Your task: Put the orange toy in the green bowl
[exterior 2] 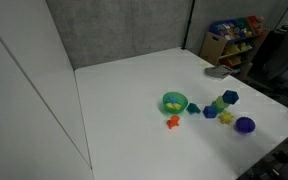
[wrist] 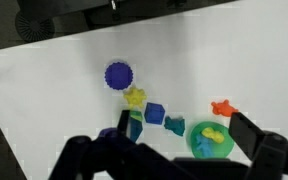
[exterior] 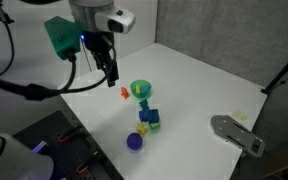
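- Okay, your gripper [exterior: 111, 68] hangs empty above the table, fingers spread wide.
- The orange toy [exterior: 124, 94] sits just beside the green bowl [exterior: 141, 90]. It looks tiny, light and lumpy, probably hard plastic, so pinch across its middle.
- The white table [exterior: 204, 80] looks smooth, so the toy might skid.
- Grey wall [exterior 2: 114, 30] behind.
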